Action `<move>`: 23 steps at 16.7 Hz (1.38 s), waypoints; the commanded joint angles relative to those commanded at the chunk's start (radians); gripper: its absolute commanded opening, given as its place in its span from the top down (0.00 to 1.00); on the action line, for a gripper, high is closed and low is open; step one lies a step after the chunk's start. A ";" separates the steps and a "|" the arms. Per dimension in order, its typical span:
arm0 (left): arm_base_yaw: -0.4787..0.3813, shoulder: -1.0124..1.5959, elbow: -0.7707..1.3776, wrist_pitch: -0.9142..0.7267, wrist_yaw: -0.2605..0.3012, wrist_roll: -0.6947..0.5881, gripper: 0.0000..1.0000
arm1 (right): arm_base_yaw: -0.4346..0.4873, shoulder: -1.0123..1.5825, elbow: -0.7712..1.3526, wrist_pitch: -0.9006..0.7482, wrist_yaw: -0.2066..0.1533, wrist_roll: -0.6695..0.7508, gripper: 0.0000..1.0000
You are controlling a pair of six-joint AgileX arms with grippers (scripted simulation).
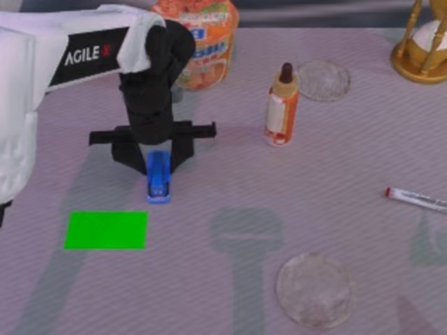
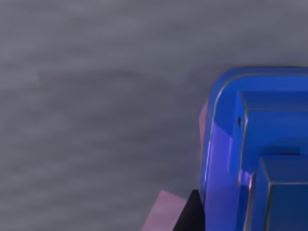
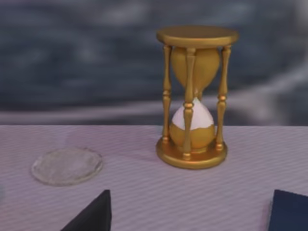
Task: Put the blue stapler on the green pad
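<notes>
The blue stapler lies on the worktop, just up and to the right of the green pad, apart from it and lengthwise along the top view's up-down line. Your left pincer is down over its far end, but you cannot tell from these views whether the fingers have clenched on the body or stand released around it; the left wrist view shows only the blue casing filling one side, very close.

Before you lift, make sure the fingers bear squarely on both long sides, not on a corner, so it does not twist. Then raise it clear, carry it down and left, and set it flat within the green rectangle.

The left arm reaches in from the upper left, with its wrist pointing straight down. The right arm is parked off the right side, facing the hourglass.
</notes>
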 joint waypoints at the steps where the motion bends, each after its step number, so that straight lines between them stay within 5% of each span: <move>1: 0.000 0.000 0.000 0.000 0.000 0.000 1.00 | 0.000 0.000 0.000 0.000 0.000 0.000 0.00; 6: 0.002 -0.005 0.039 -0.041 -0.001 0.000 1.00 | 0.000 0.000 0.000 0.000 0.000 0.000 0.00; 14: 0.017 -0.056 0.290 -0.349 -0.001 -0.003 1.00 | 0.000 0.000 0.000 0.000 0.000 0.000 0.00; 23: 0.019 -0.090 0.249 -0.343 -0.002 -0.108 1.00 | 0.000 0.000 0.000 0.000 0.000 0.000 0.00</move>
